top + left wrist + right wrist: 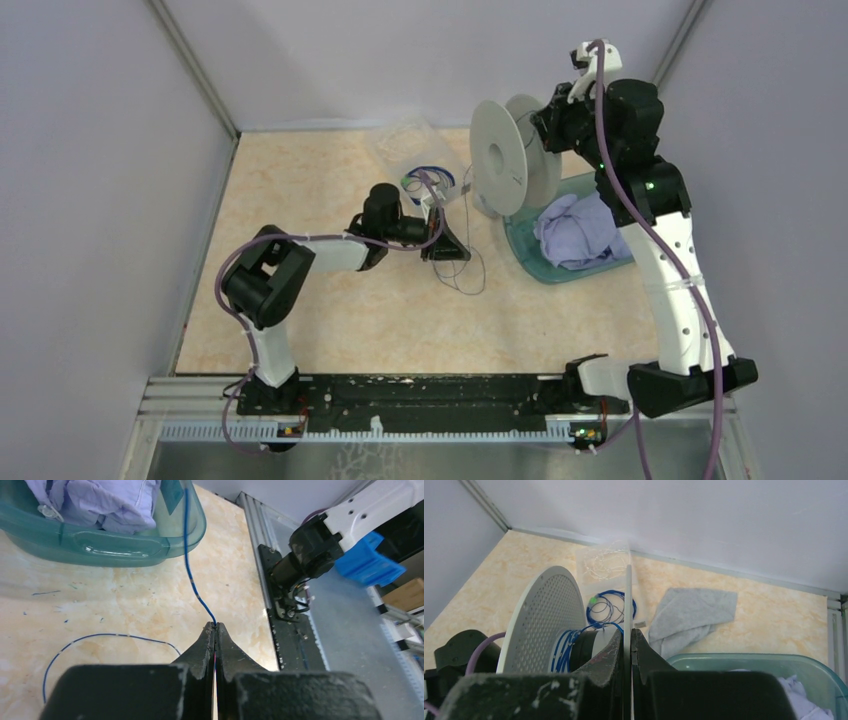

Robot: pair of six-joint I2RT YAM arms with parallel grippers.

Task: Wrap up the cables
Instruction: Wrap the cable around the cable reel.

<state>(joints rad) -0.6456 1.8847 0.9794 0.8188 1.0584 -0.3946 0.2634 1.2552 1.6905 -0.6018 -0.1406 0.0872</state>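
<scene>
The beige marbled desk (330, 310) carries everything, with grey walls around it. At its right side lies a teal bin (545, 272) with a crumpled lilac cloth (580, 230) in it.

Just behind the bin, a pale grey spool (497, 155) hangs in the air, tilted, its round flanges facing left and right. The right hand (547, 122) grips it from the right. In the right wrist view its fingers are pressed together on the thin edge of the near flange, which stands between them. The far flange is perforated.

A grey cloth (694, 612) lies flat on the desk beyond the spool, near the back wall. Beside it is a clear bag (405, 145) with a blue coil (610, 605) inside, which has a green end.

The cable (198, 595) is very thin and dark, and looks bluish in the wrist views. Several turns of it sit on the spool's hub. One stretch hangs free between the spool and the left hand (215, 626), passing in front of the bin wall in the left wrist view. The slack lies in a loose loop on the desk just near of that hand.

The left hand sits low over the middle of the desk, left of the bin. Its two black fingers are pressed tight together, pinching the cable right at their tips.
</scene>
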